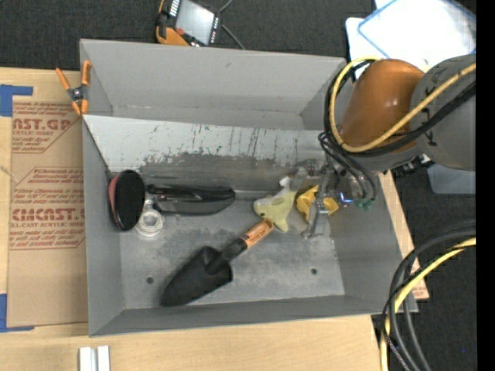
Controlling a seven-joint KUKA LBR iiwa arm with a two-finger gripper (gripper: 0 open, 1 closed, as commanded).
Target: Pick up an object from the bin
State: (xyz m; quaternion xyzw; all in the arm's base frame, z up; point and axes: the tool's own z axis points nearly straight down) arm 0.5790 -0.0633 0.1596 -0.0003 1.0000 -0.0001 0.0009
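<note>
thing: small yellow piece [308, 200]
where: bin [294, 273] right side, just beside pale lump [277, 209]
state: partly hidden, shape unclear

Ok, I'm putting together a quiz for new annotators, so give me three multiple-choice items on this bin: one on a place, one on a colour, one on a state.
1. Where in the bin is the gripper?
A. by the left wall
B. in the right part
C. at the near left corner

2. What colour is the handle of the trowel?
A. orange
B. blue
C. white

3. How is the trowel placed?
A. standing upright
B. lying on the floor
C. lifted clear

Answers:
1. B, it is low at the right, next to a pale yellow thing.
2. A, the handle next to the black blade is orange.
3. B, it lies flat, apart from the gripper.
</note>
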